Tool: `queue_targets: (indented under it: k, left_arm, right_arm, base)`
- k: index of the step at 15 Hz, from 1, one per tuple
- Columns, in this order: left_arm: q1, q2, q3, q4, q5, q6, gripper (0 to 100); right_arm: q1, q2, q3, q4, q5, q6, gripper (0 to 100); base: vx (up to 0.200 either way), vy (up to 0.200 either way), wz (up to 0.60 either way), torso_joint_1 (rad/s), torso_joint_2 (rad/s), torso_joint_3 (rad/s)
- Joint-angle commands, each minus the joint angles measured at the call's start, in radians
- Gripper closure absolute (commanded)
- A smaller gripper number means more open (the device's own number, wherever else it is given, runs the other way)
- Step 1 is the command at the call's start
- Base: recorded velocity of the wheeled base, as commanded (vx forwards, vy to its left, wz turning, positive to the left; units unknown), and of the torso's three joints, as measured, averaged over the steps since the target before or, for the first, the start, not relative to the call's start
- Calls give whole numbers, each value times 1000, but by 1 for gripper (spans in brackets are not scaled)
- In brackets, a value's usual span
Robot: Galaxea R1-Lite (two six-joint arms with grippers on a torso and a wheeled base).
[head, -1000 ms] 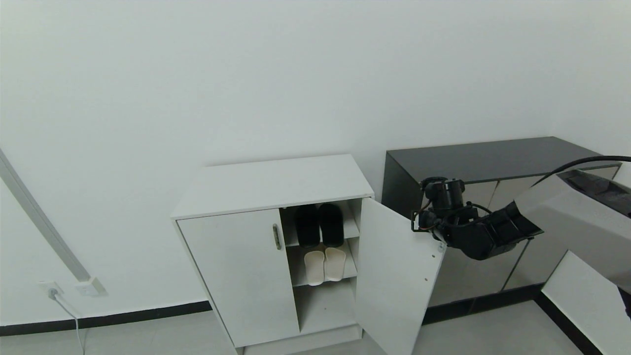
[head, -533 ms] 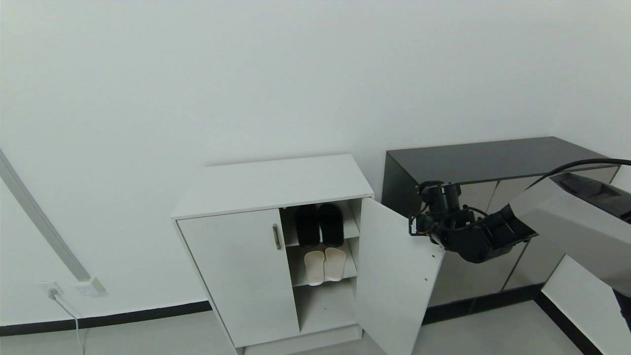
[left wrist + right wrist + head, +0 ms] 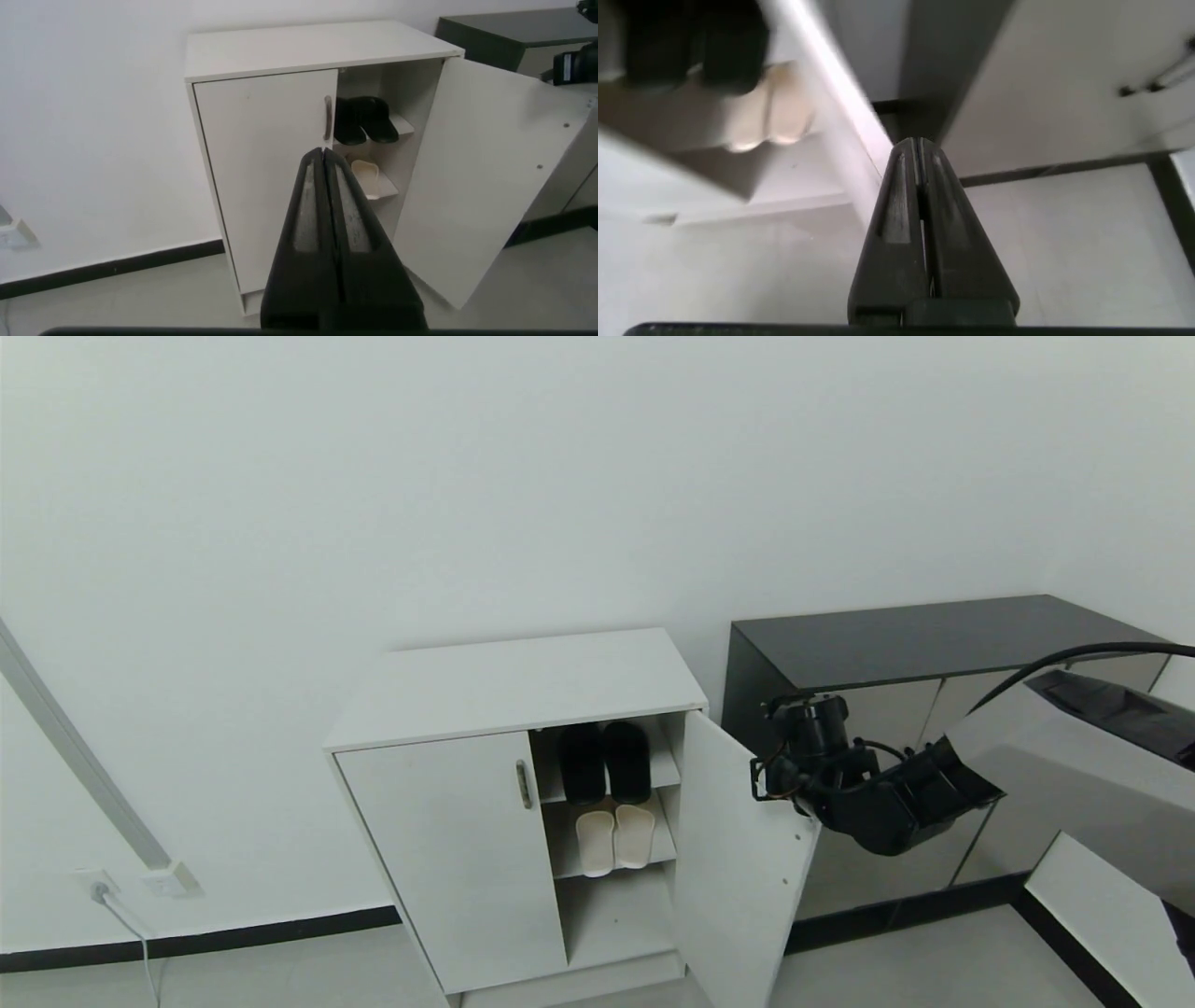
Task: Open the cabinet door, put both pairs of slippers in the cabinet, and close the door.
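Door (image 3: 738, 859) swung nearer the cabinet (image 3: 523, 686), closing begun, as we pushed with our empty, closed right gripper (image 3: 920, 149).

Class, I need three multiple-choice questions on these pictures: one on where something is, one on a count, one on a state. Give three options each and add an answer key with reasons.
1. On which shelf do the black slippers lie?
A. top
B. middle
C. bottom

2. How many pairs of slippers are in the cabinet?
A. one
B. two
C. three

3. How does the right door stand?
A. shut
B. open
C. off its hinges

Answers
1 A: the black pair sits on the top shelf, above the white slippers.
2 B: one black pair and one white pair show inside, and the bottom shelf holds none.
3 B: the door swings out from the cabinet front, leaving the shelves in sight.
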Motion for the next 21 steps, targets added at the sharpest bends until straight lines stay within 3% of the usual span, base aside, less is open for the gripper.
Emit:
queue_targets:
  k: [1, 3, 12, 18, 21]
  left_arm:
    - [1, 0, 0, 0, 1, 0, 100]
    - [1, 1, 0, 0, 1, 0, 100]
    - [1, 0, 0, 0, 0, 0, 100]
    - [1, 0, 0, 0, 1, -2, 100]
    - [1, 0, 0, 0, 1, -2, 100]
  right_arm:
    - [64, -43, 34, 3, 1, 12, 100]
    - [136, -92, 75, 3, 1, 21, 100]
    - [196, -182, 221, -73, 34, 1, 100]
    - [207, -218, 294, -120, 111, -23, 100]
    - [208, -212, 339, -175, 179, -47, 100]
  base:
    - [0, 0, 0, 0, 0, 0]
    - [0, 0, 0, 0, 0, 0]
    - [0, 0, 0, 0, 0, 0]
    - [0, 0, 600, 2, 2, 4]
    - [0, 0, 0, 0, 0, 0]
